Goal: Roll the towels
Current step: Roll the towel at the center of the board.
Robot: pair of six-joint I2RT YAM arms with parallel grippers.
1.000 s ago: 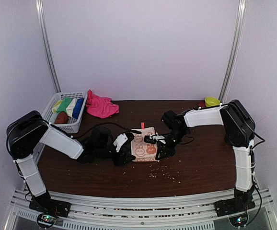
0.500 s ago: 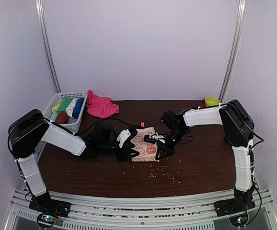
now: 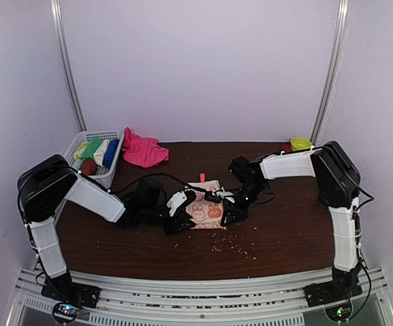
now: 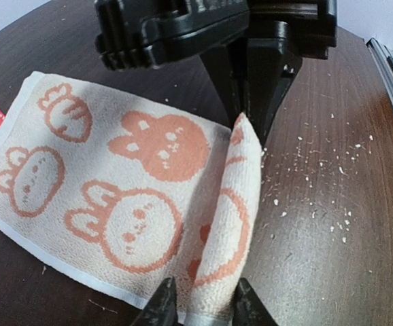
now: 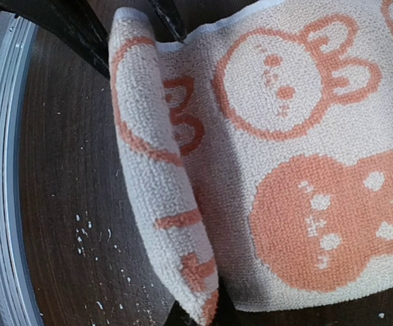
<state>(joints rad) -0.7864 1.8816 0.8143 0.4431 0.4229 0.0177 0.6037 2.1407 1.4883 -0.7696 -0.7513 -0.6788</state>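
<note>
The cream towel with an orange rabbit pattern lies flat in the middle of the table. Its near edge is lifted into a narrow fold, which also shows in the right wrist view. My left gripper is shut on one end of the fold, a fingertip on each side. My right gripper pinches the other end, its fingers mostly hidden under the cloth. The hot pink towel lies crumpled at the back left.
A white mesh basket at the back left holds rolled green, cream, blue and brown towels. A yellow-green object sits at the back right. White crumbs are scattered in front of the towel. Cables run behind the towel.
My left gripper has moved right, in against the towel's left side. The towel's near edge is now gathered between both grippers. The right arm has barely moved.
</note>
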